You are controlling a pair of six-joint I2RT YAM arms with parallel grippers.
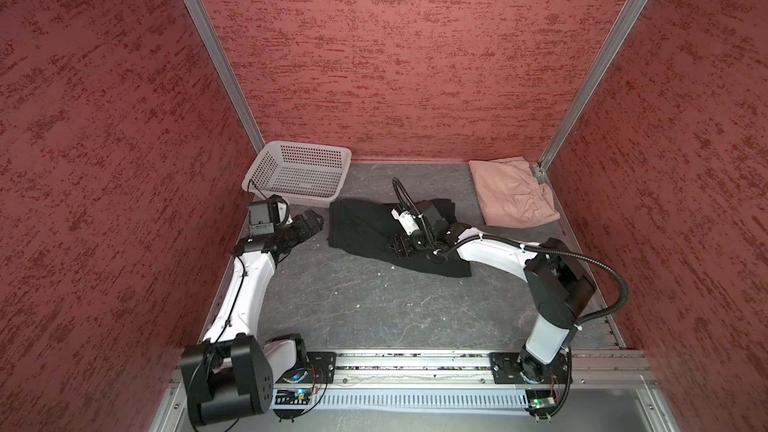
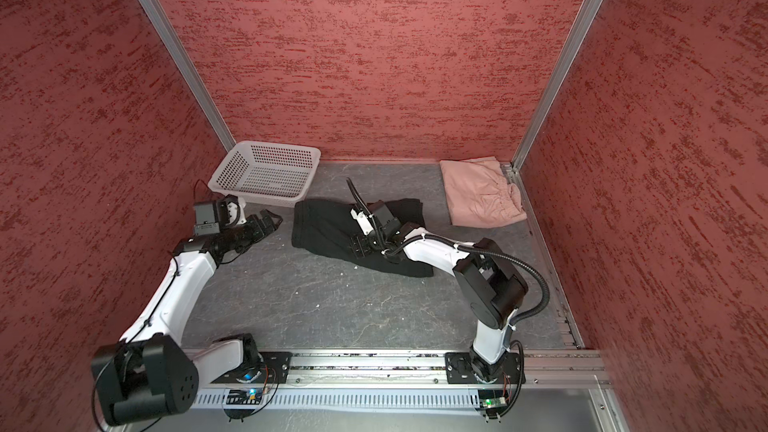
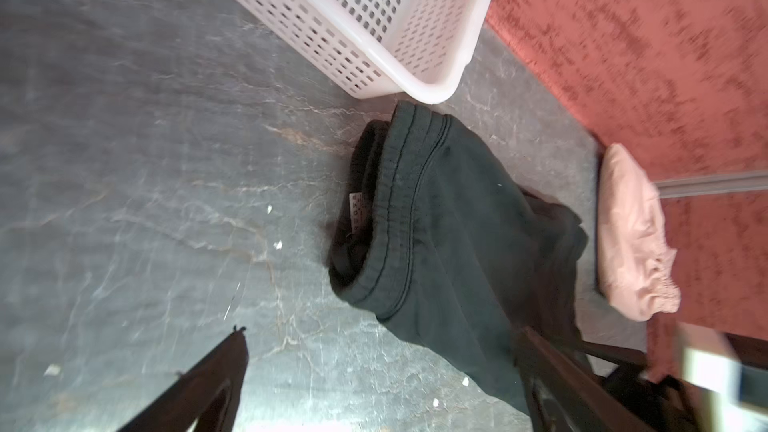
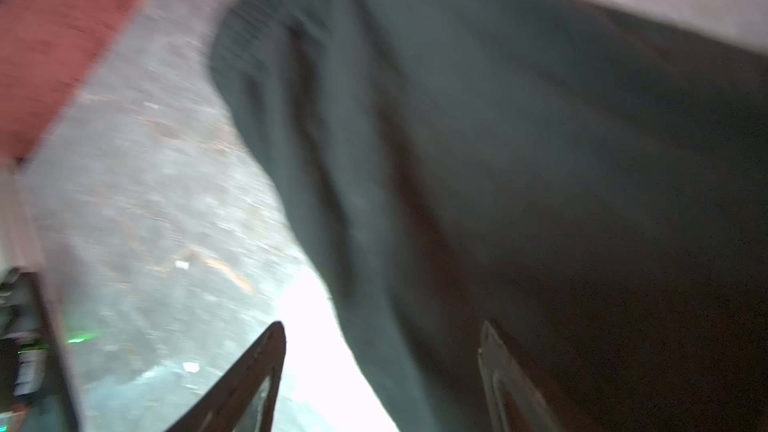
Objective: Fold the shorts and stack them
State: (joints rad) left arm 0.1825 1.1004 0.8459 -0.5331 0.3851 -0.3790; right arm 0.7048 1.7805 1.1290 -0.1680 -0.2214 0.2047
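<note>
The black shorts (image 1: 361, 226) (image 2: 322, 224) lie crumpled in the middle of the table, their waistband (image 3: 399, 209) toward the basket. My right gripper (image 1: 398, 248) (image 2: 358, 246) (image 4: 382, 326) is moving above their near half. Its jaws stand apart, with dark cloth (image 4: 478, 160) under them and nothing pinched. The right wrist view is blurred. My left gripper (image 1: 313, 219) (image 2: 270, 218) (image 3: 382, 330) hovers open just left of the black shorts, holding nothing. The pink shorts (image 1: 513, 197) (image 2: 482, 197) (image 3: 631, 238) lie folded in the back right corner.
A white perforated basket (image 1: 299, 172) (image 2: 266, 172) (image 3: 374, 22) stands at the back left, close to the black shorts' waistband. Red walls close in the dark stone-patterned table (image 1: 353, 305) on three sides. A metal rail (image 1: 415, 361) with both arm bases runs along the front.
</note>
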